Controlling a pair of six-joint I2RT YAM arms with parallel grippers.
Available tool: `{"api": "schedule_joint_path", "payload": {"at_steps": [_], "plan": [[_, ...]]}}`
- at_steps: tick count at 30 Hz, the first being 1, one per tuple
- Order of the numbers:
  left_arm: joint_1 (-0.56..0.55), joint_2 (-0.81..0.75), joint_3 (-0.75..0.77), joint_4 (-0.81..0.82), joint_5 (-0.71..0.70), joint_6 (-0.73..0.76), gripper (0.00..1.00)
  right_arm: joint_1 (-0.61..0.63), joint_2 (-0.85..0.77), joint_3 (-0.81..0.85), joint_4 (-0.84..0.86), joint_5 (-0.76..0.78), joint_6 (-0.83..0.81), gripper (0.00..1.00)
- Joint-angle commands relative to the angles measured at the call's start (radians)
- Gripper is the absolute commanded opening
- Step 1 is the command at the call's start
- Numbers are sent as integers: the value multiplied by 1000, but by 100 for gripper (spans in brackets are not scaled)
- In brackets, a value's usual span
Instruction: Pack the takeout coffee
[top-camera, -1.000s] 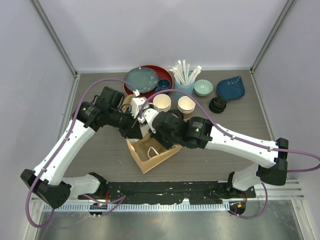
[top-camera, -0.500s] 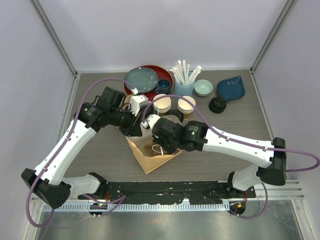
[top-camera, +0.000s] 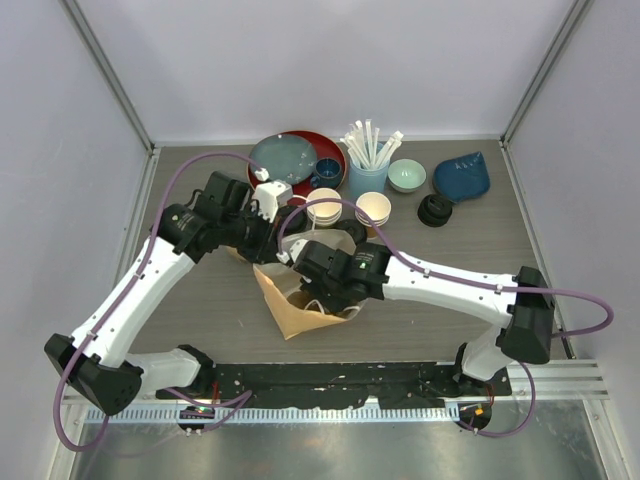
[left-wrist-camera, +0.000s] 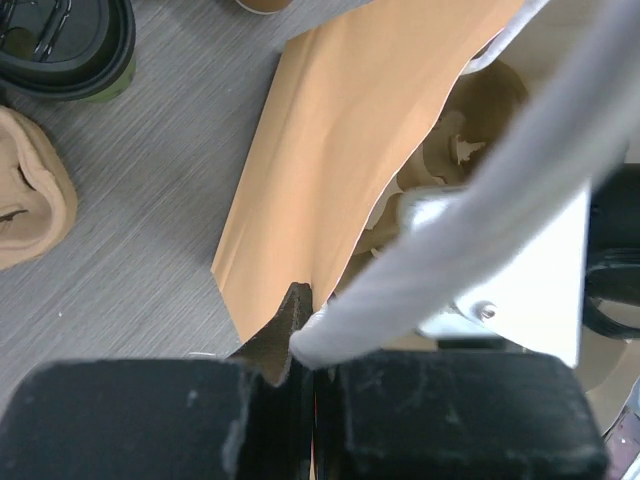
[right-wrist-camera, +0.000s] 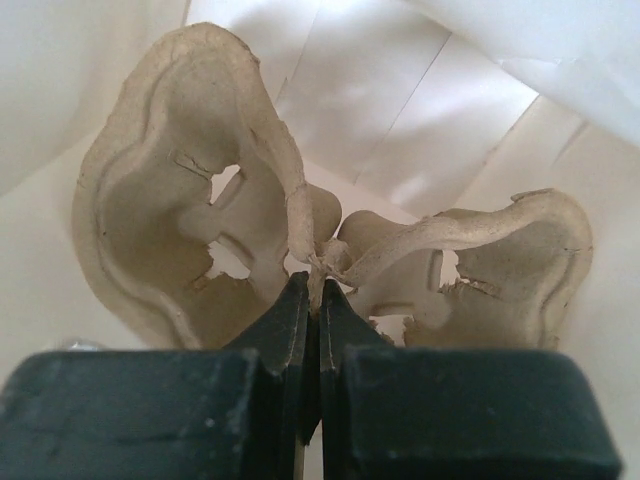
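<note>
The brown paper bag stands open on the grey table, right in front of the 2 arms. The left gripper is squeezed tight on the top edge of the bag, with the paper pinched between its 2 fingers. The bag's white handle runs across that camera's view. The right gripper is down inside the bag. It is squeezed tight too, and it pinches the thin middle wall of the lumpy cardboard cup holder, between the holder's 2 round holes. The green cup, with its round black lid on, is outside the bag. It stands on the table near the bag's outer side, as the left wrist camera shows. A second black lid sits well off to the right, just in front of the blue dish. From above I cannot tell what colour the cup under it is. Behind the bag are 2 stacks of cream-rimmed cups, a blue cup of white straws and a red tray.
</note>
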Motion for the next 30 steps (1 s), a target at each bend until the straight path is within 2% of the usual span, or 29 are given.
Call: {"api": "schedule_joint_path", "payload": {"at_steps": [1,5,11,18,25,30], "plan": [[12,-20,28,90,-65,-4,0,-25,15,-3,-91,-78,30,1],[12,-20,19,94,-29,2,0,-47,8,-15,-96,-91,41,1],[12,-22,14,91,36,17,0,-74,89,23,-109,-102,42,1],[12,-31,13,88,14,40,0,-74,169,33,-138,-99,30,1],[12,-34,37,80,-79,107,0,-74,205,25,-149,-122,19,1],[12,-31,50,82,-13,105,0,-74,253,43,-126,-128,1,1]]}}
